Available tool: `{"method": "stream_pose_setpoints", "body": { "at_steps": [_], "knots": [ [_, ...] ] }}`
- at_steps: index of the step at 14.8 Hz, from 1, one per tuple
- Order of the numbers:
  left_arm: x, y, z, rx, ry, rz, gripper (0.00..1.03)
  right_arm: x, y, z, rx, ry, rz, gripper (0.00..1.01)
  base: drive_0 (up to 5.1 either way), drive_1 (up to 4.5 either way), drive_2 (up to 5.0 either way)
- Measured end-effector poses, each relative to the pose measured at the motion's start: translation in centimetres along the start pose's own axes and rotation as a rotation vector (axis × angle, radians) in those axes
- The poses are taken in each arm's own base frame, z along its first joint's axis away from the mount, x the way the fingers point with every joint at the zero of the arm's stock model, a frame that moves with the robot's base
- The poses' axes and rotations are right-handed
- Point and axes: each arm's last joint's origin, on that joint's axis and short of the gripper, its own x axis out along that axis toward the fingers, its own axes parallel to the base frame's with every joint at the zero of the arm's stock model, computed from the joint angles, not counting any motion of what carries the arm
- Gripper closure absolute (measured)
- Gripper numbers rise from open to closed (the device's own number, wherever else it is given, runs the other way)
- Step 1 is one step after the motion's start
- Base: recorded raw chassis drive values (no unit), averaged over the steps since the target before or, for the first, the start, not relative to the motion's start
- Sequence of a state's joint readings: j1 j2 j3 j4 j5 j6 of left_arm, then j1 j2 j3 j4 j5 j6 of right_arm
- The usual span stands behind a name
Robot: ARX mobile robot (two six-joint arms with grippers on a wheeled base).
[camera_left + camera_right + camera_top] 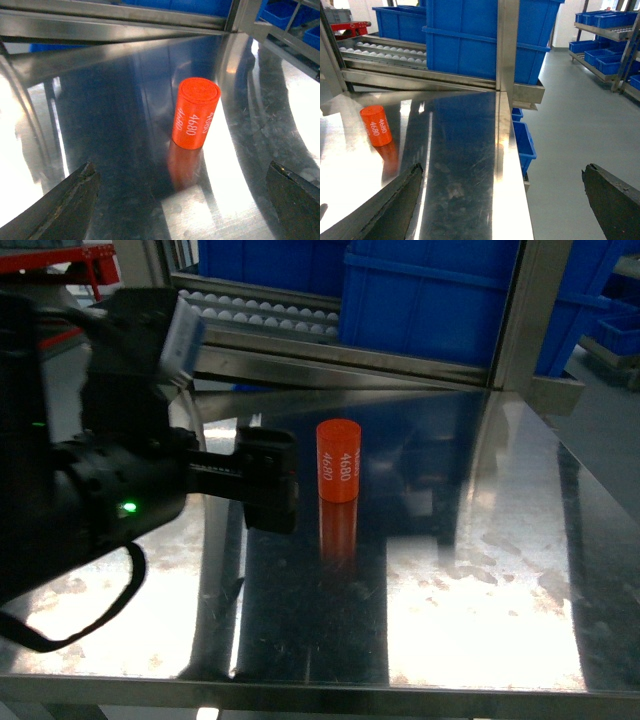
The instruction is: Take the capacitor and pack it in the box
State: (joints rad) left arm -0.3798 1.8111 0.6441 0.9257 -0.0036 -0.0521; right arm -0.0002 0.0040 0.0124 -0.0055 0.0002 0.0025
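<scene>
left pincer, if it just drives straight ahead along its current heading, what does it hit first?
Most likely the orange capacitor. In the left wrist view it stands upright on the steel table, ahead of the open left pincer and slightly right of centre between the fingers. Nothing lies between them, though depth is hard to judge.

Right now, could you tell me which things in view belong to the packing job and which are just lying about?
Job in hand:
- orange capacitor, upright on the steel table
- left gripper, open, facing it
- the box is not in view

Just lying about:
- blue bins
- roller conveyor
- right gripper, open past the table edge
</scene>
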Motion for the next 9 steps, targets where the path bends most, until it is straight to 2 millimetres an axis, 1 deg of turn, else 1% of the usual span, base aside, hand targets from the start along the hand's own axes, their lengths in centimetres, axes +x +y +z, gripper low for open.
{"method": "stream_pose_setpoints", "body": {
  "at_steps": [2, 4, 6, 9],
  "knots": [
    [3.5, -1.3, -1.0, 0.018, 0.033, -0.038, 0.05, 0.0, 0.0, 0.0, 0.0, 0.0, 0.0, 0.03, 0.0, 0.0, 0.0],
    [5.6, -1.7, -1.2, 0.035, 0.043, -0.04, 0.05, 0.0, 0.0, 0.0, 0.0, 0.0, 0.0, 0.03, 0.0, 0.0, 0.0],
    [7.3, -1.7, -1.5, 0.045, 0.048, -0.03, 0.05, 0.0, 0.0, 0.0, 0.0, 0.0, 0.0, 0.03, 0.0, 0.0, 0.0],
    [10.5, -1.4, -2.4, 0.063, 0.074, -0.021, 0.05, 0.0, 0.0, 0.0, 0.0, 0.0, 0.0, 0.03, 0.0, 0.0, 0.0]
  ]
}}
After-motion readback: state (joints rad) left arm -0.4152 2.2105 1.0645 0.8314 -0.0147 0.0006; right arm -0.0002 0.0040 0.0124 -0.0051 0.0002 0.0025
